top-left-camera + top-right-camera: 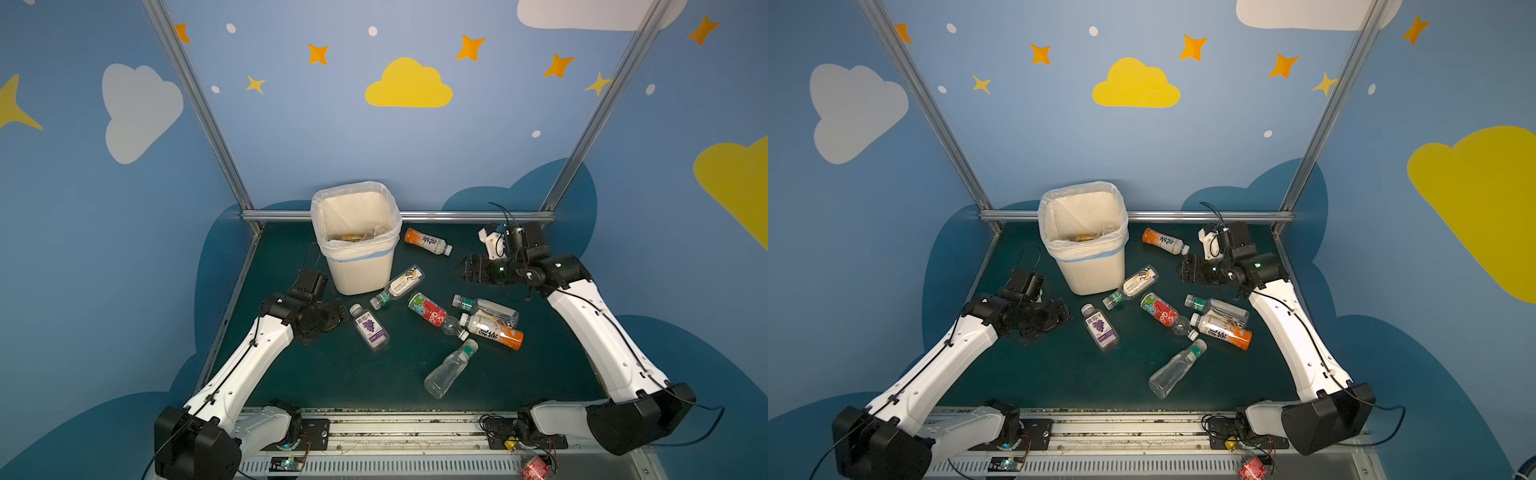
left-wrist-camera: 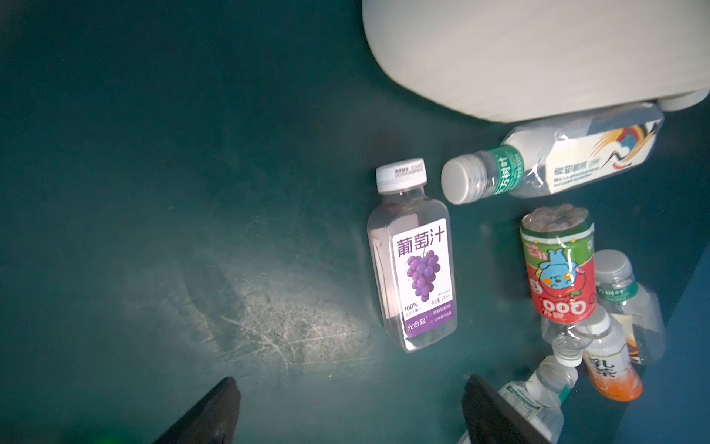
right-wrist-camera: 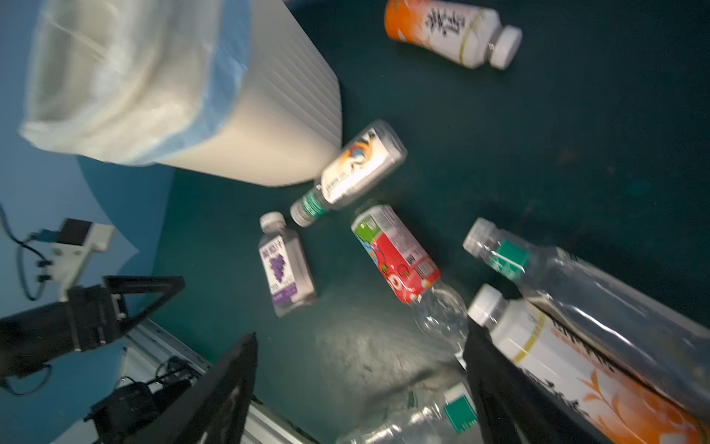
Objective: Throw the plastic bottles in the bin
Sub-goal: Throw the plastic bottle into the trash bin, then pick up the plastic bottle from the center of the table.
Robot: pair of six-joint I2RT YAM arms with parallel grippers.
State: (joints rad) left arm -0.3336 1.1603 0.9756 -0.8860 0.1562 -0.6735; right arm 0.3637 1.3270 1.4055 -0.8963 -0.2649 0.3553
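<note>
Our left tool (image 2: 351, 384) stands wide open and empty, with the clear grape-label bottle (image 1: 369, 328) lying just beside it at three o'clock and the cream, bag-lined bin (image 1: 361, 278) at one o'clock. Our right tool (image 1: 460, 268) also gapes empty above the worktop (image 1: 332, 374); an orange-label bottle (image 1: 428, 241) lies at eleven o'clock, the other plastic bottles (image 1: 432, 313) between five and nine, flat, mostly clear.
</note>
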